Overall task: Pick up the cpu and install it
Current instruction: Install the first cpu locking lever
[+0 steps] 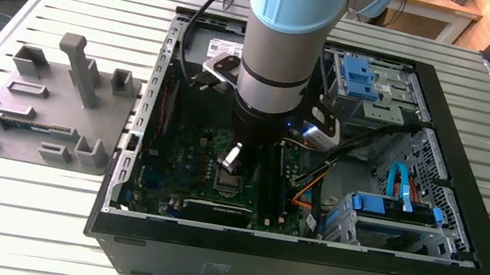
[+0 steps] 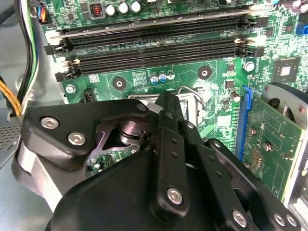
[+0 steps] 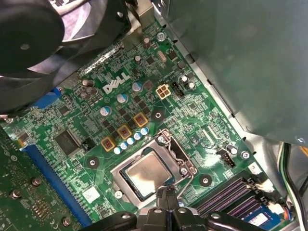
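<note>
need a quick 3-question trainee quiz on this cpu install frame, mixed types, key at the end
1. True or false: the cpu sits inside the socket frame on the motherboard.
2. In the first wrist view, the gripper is nearest to: A the fan; B the cpu; C the blue drive bays.
3. What colour is the motherboard?
Key: 1 true; 2 B; 3 green.
</note>
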Robot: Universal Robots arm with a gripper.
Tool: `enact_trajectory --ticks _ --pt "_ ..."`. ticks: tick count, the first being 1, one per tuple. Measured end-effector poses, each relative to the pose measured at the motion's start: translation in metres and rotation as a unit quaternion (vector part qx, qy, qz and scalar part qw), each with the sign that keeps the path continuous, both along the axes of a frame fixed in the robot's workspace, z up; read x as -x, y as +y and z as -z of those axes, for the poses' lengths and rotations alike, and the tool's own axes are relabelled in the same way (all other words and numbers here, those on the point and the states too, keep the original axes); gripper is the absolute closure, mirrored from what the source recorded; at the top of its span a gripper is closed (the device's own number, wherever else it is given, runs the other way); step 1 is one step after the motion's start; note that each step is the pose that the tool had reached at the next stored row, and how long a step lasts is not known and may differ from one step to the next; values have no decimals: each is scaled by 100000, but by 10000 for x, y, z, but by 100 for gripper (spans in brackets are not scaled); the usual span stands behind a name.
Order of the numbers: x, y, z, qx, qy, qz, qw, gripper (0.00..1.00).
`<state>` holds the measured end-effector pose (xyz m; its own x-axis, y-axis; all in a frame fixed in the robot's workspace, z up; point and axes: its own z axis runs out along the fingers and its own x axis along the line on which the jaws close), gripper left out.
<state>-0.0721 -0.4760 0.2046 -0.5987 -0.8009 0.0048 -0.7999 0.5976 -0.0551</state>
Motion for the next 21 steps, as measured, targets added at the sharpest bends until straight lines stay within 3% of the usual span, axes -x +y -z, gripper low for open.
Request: enact_trajectory --ticks 6,11,19,21 --pt "1 -2 43 181 1 1017 99995 89" --pt "0 -2 58 186 -2 3360 99943 89" --pt "0 -3 79 192 -3 7899 99687 89" --pt "0 -4 79 204 -1 8252 99659 89"
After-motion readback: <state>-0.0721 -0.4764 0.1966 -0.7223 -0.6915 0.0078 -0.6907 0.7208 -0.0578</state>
